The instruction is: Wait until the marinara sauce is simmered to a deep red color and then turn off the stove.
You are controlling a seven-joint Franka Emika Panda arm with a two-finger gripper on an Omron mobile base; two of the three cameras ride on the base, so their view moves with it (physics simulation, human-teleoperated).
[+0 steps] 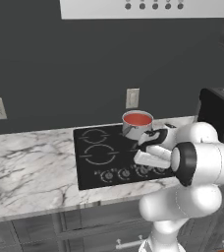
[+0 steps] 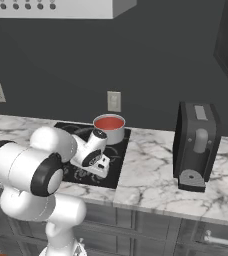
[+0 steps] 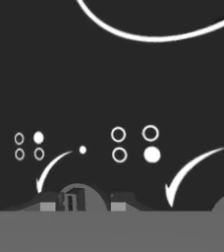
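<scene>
The marinara sauce (image 1: 137, 118) (image 2: 109, 123) is an orange-red disc in a small steel saucepan (image 1: 133, 130) (image 2: 112, 135) on the back right burner of the black stove (image 1: 99, 155) (image 2: 118, 159). My gripper (image 1: 136, 158) (image 2: 104, 168) is down at the stove's front row of knobs, in front of the pan. In the hand view my gripper (image 3: 83, 203) has its fingertips (image 3: 47, 204) on either side of a round grey knob (image 3: 77, 193), close against it. White burner markings and rotation arrows surround that knob.
A tall black appliance (image 2: 196, 145) (image 1: 219, 115) stands on the marble counter (image 2: 156, 170) (image 1: 30, 167) right of the stove. A wall outlet (image 1: 132, 98) sits behind the pan, and a range hood (image 1: 143, 7) hangs above.
</scene>
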